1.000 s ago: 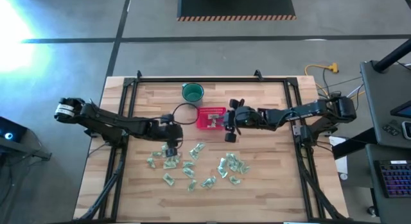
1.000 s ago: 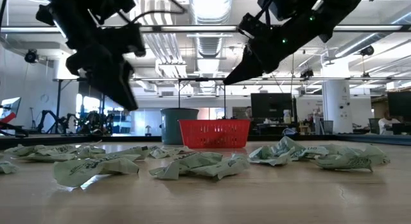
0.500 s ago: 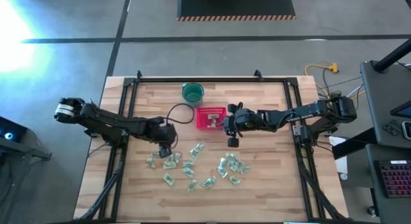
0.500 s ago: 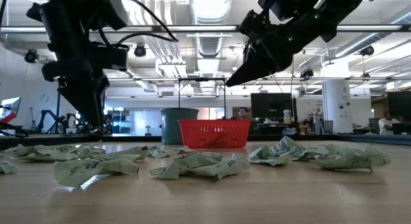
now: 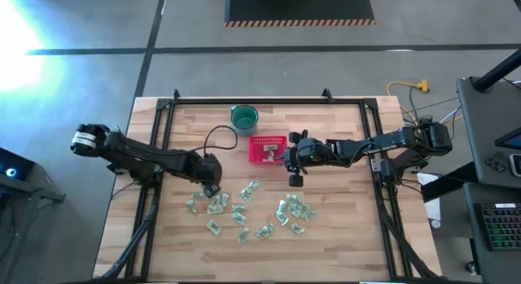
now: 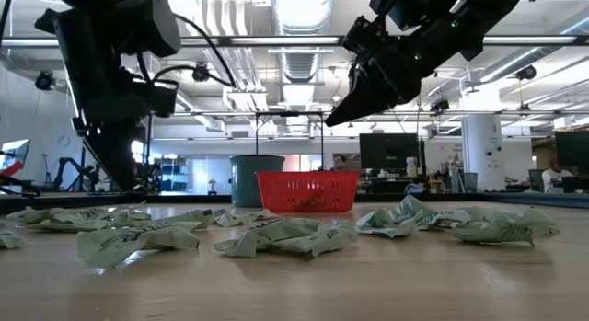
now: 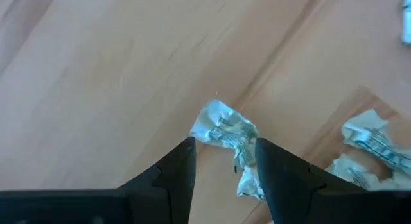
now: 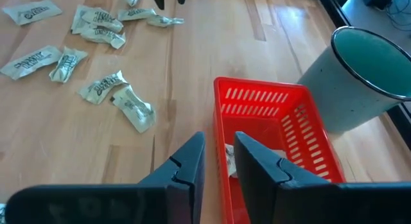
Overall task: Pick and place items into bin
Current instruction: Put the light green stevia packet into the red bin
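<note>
Several pale green-and-white wrapped pieces (image 5: pixel 244 211) lie scattered on the wooden table, nearer than the red basket (image 5: pixel 266 150). My left gripper (image 5: pixel 210 189) points down at the left end of the scatter. In its wrist view it is open (image 7: pixel 221 147), with one finger on each side of a crinkled piece (image 7: pixel 221 126) that lies flat on the wood. My right gripper (image 5: pixel 291 166) hovers open at the basket's right side, above the table (image 6: pixel 336 114). Its wrist view (image 8: pixel 219 150) looks into the basket (image 8: pixel 257 86), where two pale pieces lie on the floor.
A round dark green cup (image 5: pixel 244 116) stands just beyond the basket's far left corner. A black cable loops above the table between the left arm and the basket (image 5: pixel 221 137). More pieces (image 6: pixel 276 236) lie across the near middle of the table. Bare wood lies along the far edge.
My left gripper has tipped from a slant to pointing straight down and has come down toward the table, shifting slightly toward the table's left, over the pieces. My right gripper has shifted slightly beside the basket and stays raised. The pieces have not moved.
</note>
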Motion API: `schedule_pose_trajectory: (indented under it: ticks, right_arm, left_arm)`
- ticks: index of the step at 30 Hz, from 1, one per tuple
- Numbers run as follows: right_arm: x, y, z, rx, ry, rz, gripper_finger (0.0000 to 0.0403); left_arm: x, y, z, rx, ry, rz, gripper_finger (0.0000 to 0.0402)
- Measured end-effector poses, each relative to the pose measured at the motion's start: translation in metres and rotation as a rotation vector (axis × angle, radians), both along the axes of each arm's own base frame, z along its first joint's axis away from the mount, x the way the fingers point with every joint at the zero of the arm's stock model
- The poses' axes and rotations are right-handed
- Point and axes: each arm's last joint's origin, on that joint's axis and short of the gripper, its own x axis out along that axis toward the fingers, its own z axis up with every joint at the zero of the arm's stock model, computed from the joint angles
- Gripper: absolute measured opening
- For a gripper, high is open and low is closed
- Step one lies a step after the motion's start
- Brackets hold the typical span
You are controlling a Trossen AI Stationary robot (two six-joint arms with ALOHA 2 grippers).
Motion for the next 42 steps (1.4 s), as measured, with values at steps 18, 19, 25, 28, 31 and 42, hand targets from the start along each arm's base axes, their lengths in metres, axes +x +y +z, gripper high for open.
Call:
schedule_pose_trajectory:
  ticks: [18,19,25,28,31,42]
  right_arm:
    - [-0.001,0.001,-0.001,0.000,0.018,0.005,0.0071]
    - [-0.001,0.001,-0.001,-0.001,0.018,0.005,0.0069]
    - [-0.001,0.001,-0.001,-0.002,0.019,0.003,0.0063]
    - [-0.001,0.001,-0.001,-0.002,0.019,0.003,0.0065]
    - [-0.001,0.001,-0.001,-0.002,0.019,0.003,0.0065]
    - [-0.001,0.001,-0.001,-0.002,0.018,0.003,0.0059]
  left_arm:
    - [0.011,-0.002,-0.031,-0.006,0.011,-0.058,0.0143]
    - [0.012,-0.002,-0.032,0.000,0.009,-0.076,0.0141]
    - [0.020,-0.003,-0.030,0.017,-0.062,-0.155,0.0099]
    - [0.022,-0.003,-0.029,0.026,-0.075,-0.185,0.0066]
    - [0.023,-0.003,-0.029,0.033,-0.083,-0.205,0.0033]
    - [0.040,-0.006,-0.013,0.083,-0.196,-0.325,0.0010]
